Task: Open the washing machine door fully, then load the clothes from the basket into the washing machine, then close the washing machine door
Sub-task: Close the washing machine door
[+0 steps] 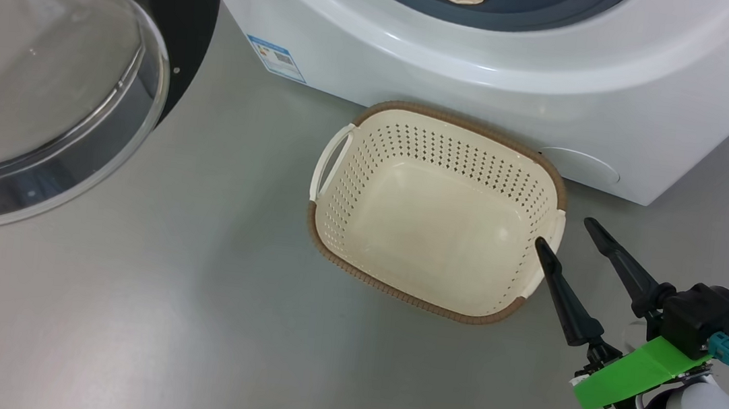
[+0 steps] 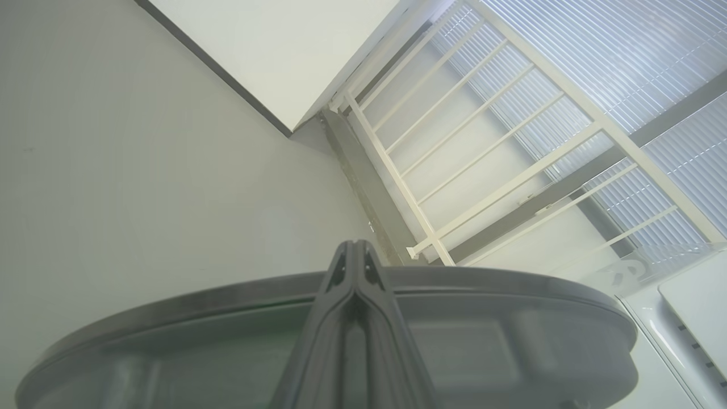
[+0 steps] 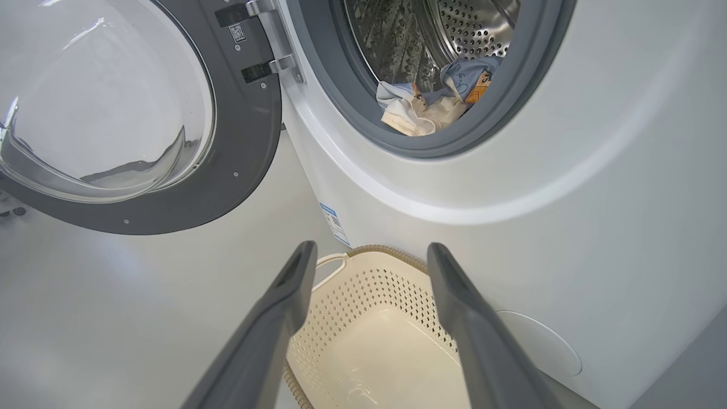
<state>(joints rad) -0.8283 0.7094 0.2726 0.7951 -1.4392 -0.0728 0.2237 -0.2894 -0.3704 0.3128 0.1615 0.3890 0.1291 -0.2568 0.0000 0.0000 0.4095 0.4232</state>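
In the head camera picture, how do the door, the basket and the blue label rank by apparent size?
1. door, though it is nearest the camera, which inflates it
2. basket
3. blue label

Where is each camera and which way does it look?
Head view: on the head, looking down at the basket; right gripper at lower right.
Left wrist view: along the shut left gripper, over the washing machine door toward a railing.
Right wrist view: between its open fingers, toward the washing machine with the clothes inside.
Head and right wrist views share the basket and door.
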